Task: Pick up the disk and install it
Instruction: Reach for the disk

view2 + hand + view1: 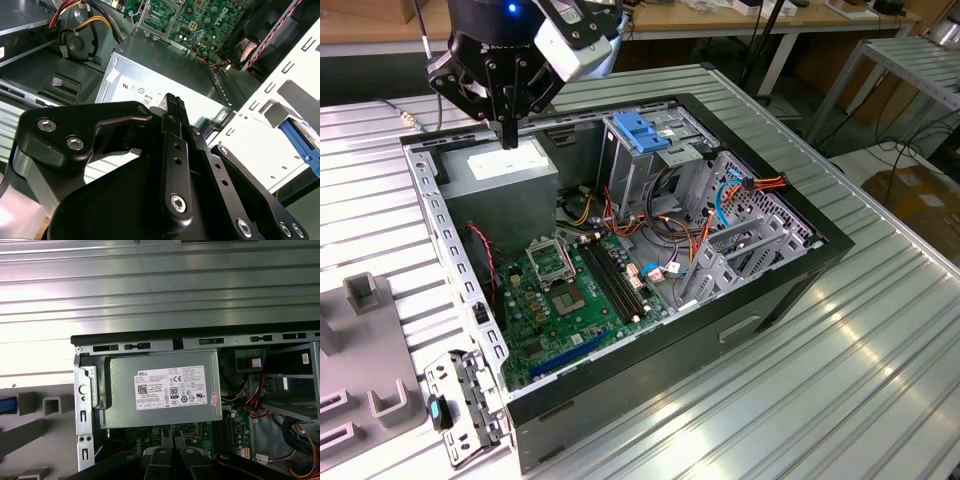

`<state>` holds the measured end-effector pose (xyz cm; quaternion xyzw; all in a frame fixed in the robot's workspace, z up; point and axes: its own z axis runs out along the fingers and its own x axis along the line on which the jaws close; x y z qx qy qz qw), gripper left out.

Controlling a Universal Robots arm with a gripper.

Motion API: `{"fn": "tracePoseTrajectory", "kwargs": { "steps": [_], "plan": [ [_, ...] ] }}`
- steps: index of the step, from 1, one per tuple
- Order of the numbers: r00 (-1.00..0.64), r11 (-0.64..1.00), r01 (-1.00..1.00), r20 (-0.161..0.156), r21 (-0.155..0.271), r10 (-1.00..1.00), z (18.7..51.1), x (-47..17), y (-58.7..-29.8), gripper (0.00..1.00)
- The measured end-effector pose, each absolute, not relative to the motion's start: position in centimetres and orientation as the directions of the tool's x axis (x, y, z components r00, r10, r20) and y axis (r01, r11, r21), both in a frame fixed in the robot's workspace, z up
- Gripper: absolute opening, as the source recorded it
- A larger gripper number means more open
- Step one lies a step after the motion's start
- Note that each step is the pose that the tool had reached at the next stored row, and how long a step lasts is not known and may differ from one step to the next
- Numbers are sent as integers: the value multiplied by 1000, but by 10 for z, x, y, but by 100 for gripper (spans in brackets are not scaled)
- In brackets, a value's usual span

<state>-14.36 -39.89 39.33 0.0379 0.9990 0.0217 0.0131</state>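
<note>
one gripper (508, 135) hangs over the far corner of the open case (455, 250) on the exterior view's left, its tips just above the grey power supply (510, 170). the two fingers (172, 107) are pressed together with no gap seen between them and nothing in their hold. in the second wrist view they point down at the supply's white label.

the disk (7, 405) lies outside the case. in the first wrist view a short blue strip, which i take for one of its side rails, sits on the grey fixture (360, 370). that fixture rests on the table beyond the case wall on the exterior view's left. in the second wrist view the same blue (302, 145) shows past that perforated wall, near a grey post (285, 107). most of the disk's body is cut off at the edge, so i cannot tell which way its long axis runs, nor whether it lies flat or stands on edge.

so the disk is to the left of the fingers, across the case wall and well apart from them. what sits directly under the tips is the supply. the cage (638, 135) with the blue top stands inside the case on the gripper's other side, toward the exterior view's right. by my judgement the pick has not yet begun.
</note>
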Motion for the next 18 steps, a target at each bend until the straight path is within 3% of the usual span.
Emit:
{"fn": "tracePoseTrajectory", "kwargs": {
  "steps": [18],
  "plan": [
    [-997,996,75,-24,44,76,393,-150,-399,15]
  ]
}}
